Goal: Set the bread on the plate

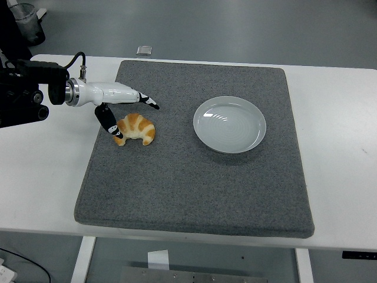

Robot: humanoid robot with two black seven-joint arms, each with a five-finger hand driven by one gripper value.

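Observation:
A golden croissant (136, 128) lies on the left part of the grey mat (194, 177). My left hand (126, 112) reaches in from the left edge, low over the croissant's left end. Its fingers are spread: the thumb (112, 125) hangs down against the croissant's left tip, and the long fingers (147, 101) stretch out above and behind the bread without closing on it. An empty pale round plate (230, 124) sits on the mat to the right, well apart from the croissant. The right arm does not show.
The mat covers most of the white table (341, 147). A small grey object (144, 50) lies on the floor beyond the table's far edge. A clear cup (26, 20) stands at the top left corner.

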